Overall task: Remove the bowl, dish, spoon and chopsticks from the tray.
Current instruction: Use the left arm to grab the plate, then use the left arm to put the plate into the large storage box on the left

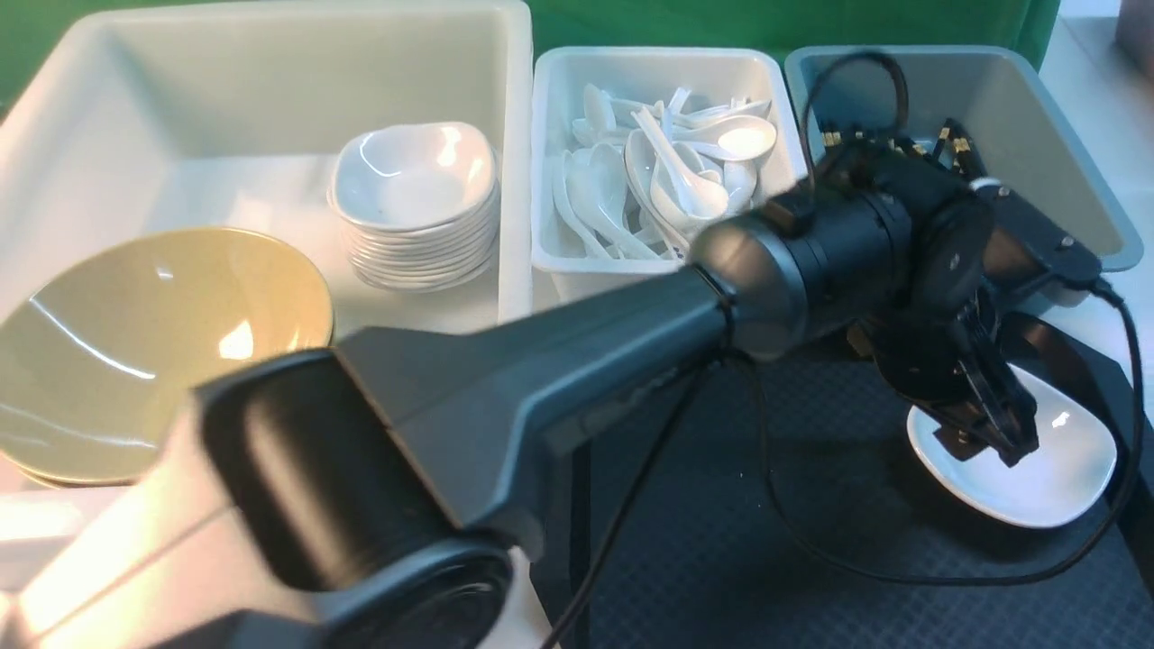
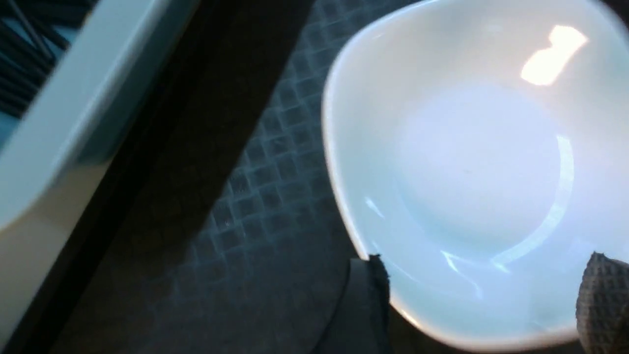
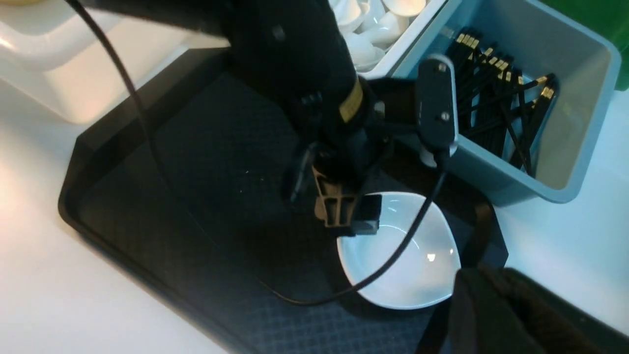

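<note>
My right jaws are closed, with nothing between them. On the tray (image 1: 721,541), toward its right side, sits the dish (image 1: 1055,469). My left jaws hang spread wide over its left rim, gripping nothing. Beyond, the bowl (image 1: 135,351) lies in the large white bin (image 1: 225,99), spoons (image 1: 685,180) fill the middle bin (image 1: 546,135), and chopsticks (image 3: 496,98) lie in the grey-blue bin (image 1: 1055,117).

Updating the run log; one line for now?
left gripper open over dish | dish on tray | bowl in white bin | right gripper shut
</note>
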`<state>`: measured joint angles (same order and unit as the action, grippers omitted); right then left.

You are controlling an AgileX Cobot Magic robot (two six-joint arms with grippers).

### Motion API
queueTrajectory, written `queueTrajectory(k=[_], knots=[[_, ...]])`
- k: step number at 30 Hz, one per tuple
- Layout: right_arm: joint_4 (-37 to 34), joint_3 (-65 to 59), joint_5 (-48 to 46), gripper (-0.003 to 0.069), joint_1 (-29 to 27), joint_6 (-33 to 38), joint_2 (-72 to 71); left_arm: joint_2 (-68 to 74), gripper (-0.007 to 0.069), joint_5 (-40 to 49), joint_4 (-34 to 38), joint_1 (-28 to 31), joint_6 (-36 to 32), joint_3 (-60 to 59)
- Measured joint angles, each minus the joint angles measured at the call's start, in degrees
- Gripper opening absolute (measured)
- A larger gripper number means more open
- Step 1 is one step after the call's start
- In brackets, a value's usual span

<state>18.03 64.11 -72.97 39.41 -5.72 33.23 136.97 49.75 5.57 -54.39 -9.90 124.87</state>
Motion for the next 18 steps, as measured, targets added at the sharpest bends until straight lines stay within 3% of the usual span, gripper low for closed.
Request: queueTrajectory(k=[7,9,11,14,18], knots=[[0.0,0.0,0.0,0.0056,0.0,0.7,0.0,6.2,0.0465,-3.8,-1.5,0.0,5.6,3.4],[0.0,0.0,0.0,0.0057,0.0,0.7,0.0,6.6,0.0419,-4.1,-1.7,0.0,6.6,3.9],[0.0,0.0,0.0,0.0057,0.0,0.8,0.0,6.7,0.0349,-3.8,-1.7,0.0,7.0,4.1],[0.0,0.0,0.0,0.0057,0.0,0.8,0.0,6.6,0.0153,-3.5,-1.1,0.1,7.7,4.6],[0.0,0.0,0.0,0.0058,0.0,0.9,0.0,5.1,0.0053,-2.9,0.0,0.1,7.6,5.1]])
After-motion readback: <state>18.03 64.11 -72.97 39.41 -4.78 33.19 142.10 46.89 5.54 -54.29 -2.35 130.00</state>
